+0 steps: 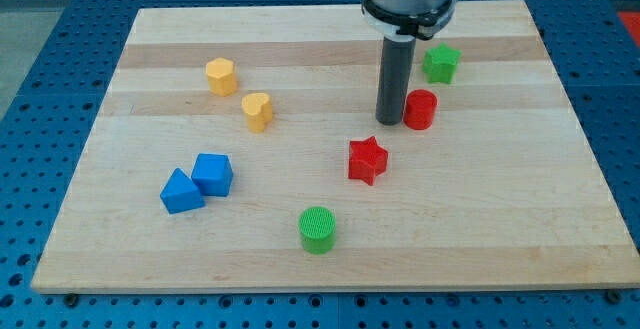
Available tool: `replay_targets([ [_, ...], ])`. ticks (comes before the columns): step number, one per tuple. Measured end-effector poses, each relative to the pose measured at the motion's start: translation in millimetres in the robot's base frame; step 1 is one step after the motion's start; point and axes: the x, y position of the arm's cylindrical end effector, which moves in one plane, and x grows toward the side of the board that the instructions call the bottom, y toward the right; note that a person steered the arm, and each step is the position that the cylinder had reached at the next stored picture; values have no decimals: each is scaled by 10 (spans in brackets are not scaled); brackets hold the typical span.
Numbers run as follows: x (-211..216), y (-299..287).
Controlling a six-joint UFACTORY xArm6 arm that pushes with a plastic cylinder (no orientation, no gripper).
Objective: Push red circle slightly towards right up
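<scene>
The red circle (421, 110) stands on the wooden board, right of the middle. My tip (390, 121) is just to the left of it, touching or almost touching its left side. The dark rod rises from there to the arm's head at the view's top. A green star (441, 63) lies up and to the right of the red circle, a short gap away. A red star (367, 159) lies below and to the left of my tip.
A yellow hexagon (221, 75) and a yellow heart (258, 111) lie at the upper left. Two blue blocks (197, 183) sit side by side at the lower left. A green circle (318, 229) stands near the view's bottom. The board (520, 209) lies on a blue perforated table.
</scene>
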Motion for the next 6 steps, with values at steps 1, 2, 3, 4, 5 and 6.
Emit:
replay_targets([
  [1, -70, -240],
  [2, -79, -563],
  [3, -111, -753],
  [4, -154, -847],
  [5, -279, -887],
  [6, -540, -899],
])
